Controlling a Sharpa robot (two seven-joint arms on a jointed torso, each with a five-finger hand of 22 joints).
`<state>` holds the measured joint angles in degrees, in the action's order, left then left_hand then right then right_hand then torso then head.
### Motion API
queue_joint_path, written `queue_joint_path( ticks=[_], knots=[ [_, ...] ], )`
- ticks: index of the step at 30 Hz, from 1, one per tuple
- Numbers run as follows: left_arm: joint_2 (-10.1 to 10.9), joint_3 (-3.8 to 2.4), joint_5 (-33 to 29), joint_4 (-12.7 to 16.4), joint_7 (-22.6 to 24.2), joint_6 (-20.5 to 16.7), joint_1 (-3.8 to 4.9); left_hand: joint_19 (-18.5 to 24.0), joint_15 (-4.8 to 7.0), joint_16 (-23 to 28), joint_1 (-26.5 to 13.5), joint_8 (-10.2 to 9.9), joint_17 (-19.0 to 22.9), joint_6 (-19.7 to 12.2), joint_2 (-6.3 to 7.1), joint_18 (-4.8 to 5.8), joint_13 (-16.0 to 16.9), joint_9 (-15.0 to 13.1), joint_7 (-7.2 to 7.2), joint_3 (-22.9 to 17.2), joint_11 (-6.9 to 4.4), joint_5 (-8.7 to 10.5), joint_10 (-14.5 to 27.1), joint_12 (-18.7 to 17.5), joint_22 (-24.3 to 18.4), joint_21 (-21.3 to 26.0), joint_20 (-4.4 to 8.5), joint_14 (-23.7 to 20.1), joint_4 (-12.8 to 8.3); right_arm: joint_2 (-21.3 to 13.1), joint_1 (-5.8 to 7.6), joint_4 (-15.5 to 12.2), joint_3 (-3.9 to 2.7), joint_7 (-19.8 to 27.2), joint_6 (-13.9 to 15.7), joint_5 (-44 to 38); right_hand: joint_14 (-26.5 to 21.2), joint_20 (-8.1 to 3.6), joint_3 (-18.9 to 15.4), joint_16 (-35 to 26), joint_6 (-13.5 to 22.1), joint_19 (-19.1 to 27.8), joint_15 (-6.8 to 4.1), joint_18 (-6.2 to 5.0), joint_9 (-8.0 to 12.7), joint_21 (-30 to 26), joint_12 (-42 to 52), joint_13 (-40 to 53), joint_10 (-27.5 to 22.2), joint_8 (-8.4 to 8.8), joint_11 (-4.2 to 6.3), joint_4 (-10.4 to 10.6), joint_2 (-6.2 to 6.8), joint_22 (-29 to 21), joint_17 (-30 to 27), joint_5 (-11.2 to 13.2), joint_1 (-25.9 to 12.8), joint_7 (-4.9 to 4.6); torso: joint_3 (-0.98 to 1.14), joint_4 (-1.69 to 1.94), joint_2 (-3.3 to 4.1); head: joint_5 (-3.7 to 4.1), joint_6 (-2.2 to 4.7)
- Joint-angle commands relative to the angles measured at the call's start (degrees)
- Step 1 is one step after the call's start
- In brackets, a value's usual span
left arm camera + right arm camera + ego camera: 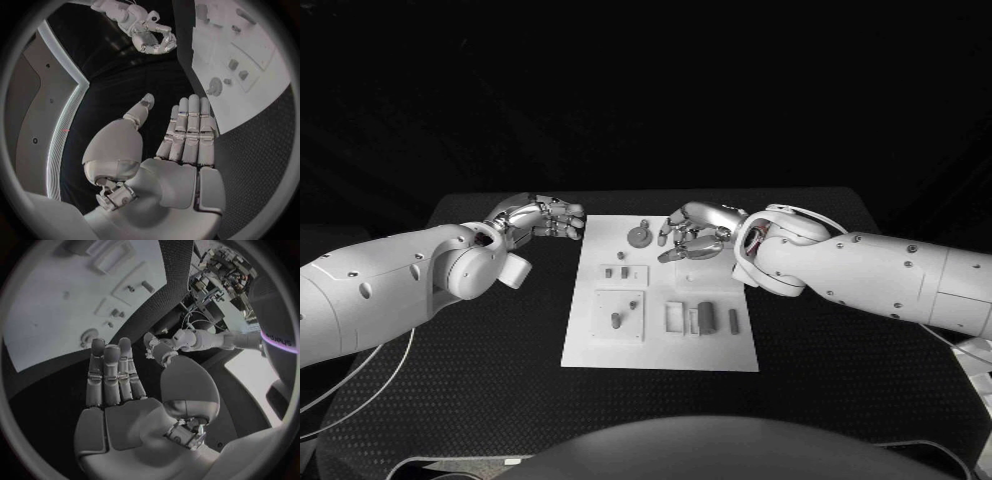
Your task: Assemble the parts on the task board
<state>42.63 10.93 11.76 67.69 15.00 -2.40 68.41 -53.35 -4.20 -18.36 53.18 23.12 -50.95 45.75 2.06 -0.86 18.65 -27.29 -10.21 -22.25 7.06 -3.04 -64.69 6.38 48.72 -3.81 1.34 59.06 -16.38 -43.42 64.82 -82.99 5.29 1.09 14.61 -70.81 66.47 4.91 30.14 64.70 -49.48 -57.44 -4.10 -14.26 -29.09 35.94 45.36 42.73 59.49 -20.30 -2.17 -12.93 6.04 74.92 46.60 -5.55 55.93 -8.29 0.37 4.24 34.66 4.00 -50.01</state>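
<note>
White board: task board lay flat mid-counter, long side running away from robot.
Near parts: slim blocks in a row on near right of board; small peg upright on raised square plate, near left.
Mid parts: tiny studs on a raised pad.
Far parts: round disc part w/ pin at far end, just beside right hand.
Left hand: left hand at board's far-left corner, off its edge; wrist view showed fingers straight, together, thumb apart, nothing held.
Right hand: right hand over far end of board; palm bare, fingers extended, holding nothing.
Handling (est.): parts prob. light, rigid, smooth, so could slip; pinch blocks across narrow sides, peg by its top.
</note>
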Motion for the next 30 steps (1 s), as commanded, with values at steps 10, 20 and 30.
queue_joint_path(
  ticks=[10, 20, 30],
  knots=[
    [-0.03, -0.05, -0.07, -0.02, 0.64, 1.59, -0.39, -0.26, -0.26, 0.41, -0.73, 0.1, 0.04, -0.14, -0.41, 0.85, -0.14, 0.16, -0.22, 0.52, 0.03, 0.23, 0.01, 0.05, -0.14, -0.1, -0.15, -0.12, 0.21, -5.86, 0.1, -1.86, 0.36, -11.15, -15.61, 10.33, 4.77, -4.15, 0.24, 14.41, -5.14, -6.16, -2.65, -0.74, -4.75, 7.46, 20.91, 14.69, 0.34, -2.01, 2.89, 5.99, -2.7, 1.45, 6.18, 0.1, -8.2, 2.65, 0.09, -0.18, -0.1, 0.47, 0.01],
    [-0.07, -0.05, -0.07, -0.15, 0.84, 2.26, -0.72, -0.15, -0.33, 0.57, -2.48, 0.11, 0.05, -0.31, -0.04, 0.8, -0.33, 0.37, -0.28, 1.11, 0.09, 0.23, 0.16, 0.03, -0.38, -0.09, -0.2, -0.26, 0.66, -8.68, -0.83, -2.2, 1.78, -17.63, -20.1, 14.2, 7.16, -5.61, 0.63, 17.21, -5.52, -7.7, -3.02, -0.74, -6.08, 9.74, 25.06, 17.59, 3.39, -1.13, 3.25, 7.36, -4.84, 1.34, 8.23, 0.12, -12.3, 3.0, 0.01, -0.16, -0.05, 0.39, 0.01],
    [-0.23, -0.05, -0.07, -0.15, 0.73, 2.2, -0.74, -0.13, -0.33, 0.6, -2.99, 0.14, 0.04, -0.34, -0.14, 0.77, -0.39, 0.44, -0.3, 1.15, 0.09, 0.23, 0.18, 0.04, -0.46, -0.11, -0.2, -0.26, 0.8, -9.59, -1.58, -3.0, 3.08, -21.78, -20.23, 11.91, 7.47, -5.93, 0.85, 17.46, -5.53, -7.79, -2.95, -0.74, -6.51, 10.32, 25.19, 18.08, 3.66, -0.5, 3.19, 5.93, -3.21, 1.31, 8.32, 0.12, -13.2, 2.95, -0.03, -0.1, -0.04, 0.52, 0.01]
  ],
)
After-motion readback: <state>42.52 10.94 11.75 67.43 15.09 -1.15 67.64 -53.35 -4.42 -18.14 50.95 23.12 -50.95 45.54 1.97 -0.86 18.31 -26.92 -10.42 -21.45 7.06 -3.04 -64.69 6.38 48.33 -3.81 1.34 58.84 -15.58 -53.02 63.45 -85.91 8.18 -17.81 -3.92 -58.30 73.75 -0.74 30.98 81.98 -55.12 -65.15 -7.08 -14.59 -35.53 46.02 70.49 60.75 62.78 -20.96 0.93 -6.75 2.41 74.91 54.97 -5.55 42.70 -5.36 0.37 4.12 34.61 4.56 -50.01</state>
